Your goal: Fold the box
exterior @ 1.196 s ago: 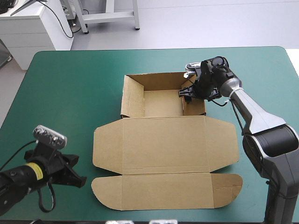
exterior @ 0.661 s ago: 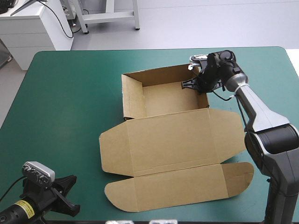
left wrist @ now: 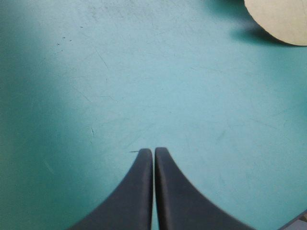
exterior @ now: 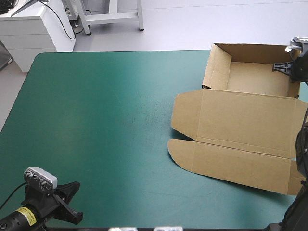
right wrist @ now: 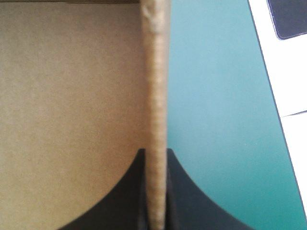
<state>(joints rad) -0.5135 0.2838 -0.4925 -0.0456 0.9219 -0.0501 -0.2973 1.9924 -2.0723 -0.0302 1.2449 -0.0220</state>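
Brown box wall (right wrist: pixel 156 96) between jaws, teal-green cover (right wrist: pixel 218 124)

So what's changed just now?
The right hand, now clamped on a wall of the brown cardboard box, dragged it from the middle of the teal-green table to its far right corner. The left hand drew back toward the near left corner. Shape unchanged.

High cam above-behind, facing fwd/down on table (exterior: pixel 96 120), 2 wrist cams close along fingers (left wrist: pixel 136 191), all 3 share box (exterior: pixel 245 120).

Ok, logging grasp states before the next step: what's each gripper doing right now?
Left gripper: shut, holding nothing.
Right gripper: shut on the box, clamping its side wall.
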